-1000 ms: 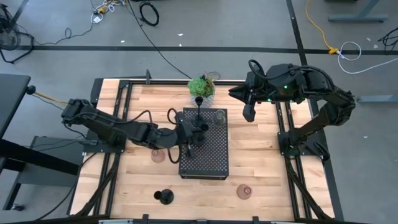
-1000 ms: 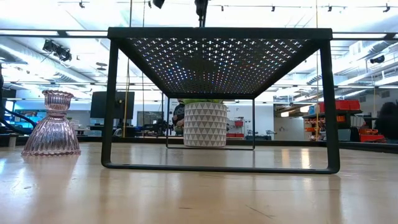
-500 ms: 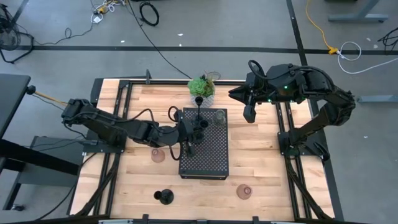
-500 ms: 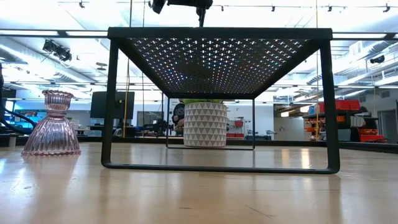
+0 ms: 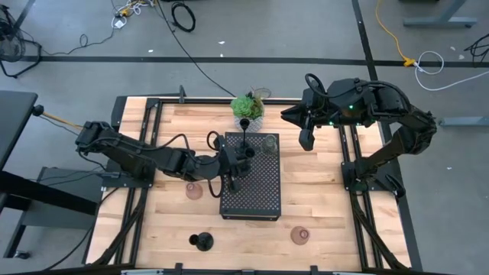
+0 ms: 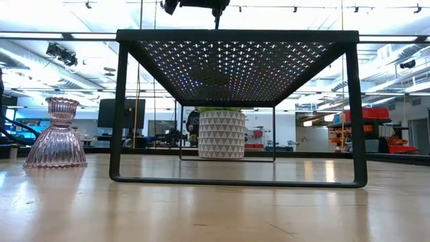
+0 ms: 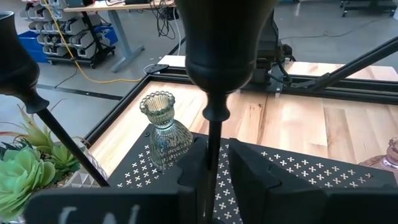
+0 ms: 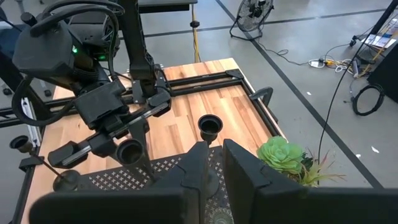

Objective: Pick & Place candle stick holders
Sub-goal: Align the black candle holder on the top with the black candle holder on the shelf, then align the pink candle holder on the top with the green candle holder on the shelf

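over the black perforated tray (image 5: pixel 252 183), the left gripper (image 5: pixel 239 162) opens around the thin stem of a black candle stick holder (image 7: pixel 211 56). a clear glass cup (image 7: pixel 165 130) stands on the tray nearby. the right gripper (image 5: pixel 306 137) hovers off beside the tray, fingers pressed nearly together.

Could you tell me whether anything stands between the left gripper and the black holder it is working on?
Nothing visible does: the left gripper is opening around the stem of the black holder over the black tray.
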You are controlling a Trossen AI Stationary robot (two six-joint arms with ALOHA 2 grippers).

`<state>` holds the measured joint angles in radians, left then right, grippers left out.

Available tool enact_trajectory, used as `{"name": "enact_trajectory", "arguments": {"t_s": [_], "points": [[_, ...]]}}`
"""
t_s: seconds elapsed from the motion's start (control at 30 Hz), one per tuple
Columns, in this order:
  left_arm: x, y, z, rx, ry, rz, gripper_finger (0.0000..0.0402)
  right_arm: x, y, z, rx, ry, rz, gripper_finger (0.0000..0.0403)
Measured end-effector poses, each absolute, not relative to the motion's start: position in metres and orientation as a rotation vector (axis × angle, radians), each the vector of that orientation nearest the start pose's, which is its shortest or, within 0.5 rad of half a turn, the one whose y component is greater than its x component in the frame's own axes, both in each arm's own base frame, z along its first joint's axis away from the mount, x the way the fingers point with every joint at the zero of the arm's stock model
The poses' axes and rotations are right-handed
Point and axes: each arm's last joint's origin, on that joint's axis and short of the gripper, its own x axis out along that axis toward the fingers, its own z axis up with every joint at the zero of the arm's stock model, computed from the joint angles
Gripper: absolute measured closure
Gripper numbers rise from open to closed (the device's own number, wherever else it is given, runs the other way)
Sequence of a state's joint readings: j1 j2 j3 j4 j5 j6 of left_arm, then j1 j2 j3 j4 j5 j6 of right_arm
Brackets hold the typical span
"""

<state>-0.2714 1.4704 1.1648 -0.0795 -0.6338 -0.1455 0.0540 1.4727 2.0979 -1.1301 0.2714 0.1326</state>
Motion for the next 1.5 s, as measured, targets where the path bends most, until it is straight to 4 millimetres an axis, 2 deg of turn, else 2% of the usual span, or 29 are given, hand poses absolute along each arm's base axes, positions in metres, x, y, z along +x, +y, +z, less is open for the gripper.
{"name": "enact_trajectory", "arguments": {"t_s": [0.43, 0.73, 1.03, 1.23, 1.37, 1.5], "points": [[0.321, -0.072, 0.32, 0.014, 0.298, 0.375, 0.0249, 0.241, 0.005, 0.512, 0.038, 0.485, -0.243, 0.0355], [0.314, -0.069, 0.326, 0.018, 0.291, 0.399, 0.0234, 0.241, 0.005, 0.512, 0.037, 0.486, -0.243, 0.0355], [0.29, -0.062, 0.35, 0.017, 0.259, 0.424, 0.0234, 0.241, 0.005, 0.512, 0.036, 0.486, -0.243, 0.0355], [0.274, -0.058, 0.348, 0.047, 0.355, 0.425, 0.0234, 0.241, 0.005, 0.512, 0.034, 0.486, -0.242, 0.0355], [0.252, -0.059, 0.345, -0.003, 0.467, 0.405, 0.0234, 0.241, 0.005, 0.512, 0.035, 0.486, -0.243, 0.0355], [0.222, -0.062, 0.343, -0.142, 0.612, 0.339, 0.0234, 0.241, 0.005, 0.512, 0.038, 0.484, -0.243, 0.0355]]}}
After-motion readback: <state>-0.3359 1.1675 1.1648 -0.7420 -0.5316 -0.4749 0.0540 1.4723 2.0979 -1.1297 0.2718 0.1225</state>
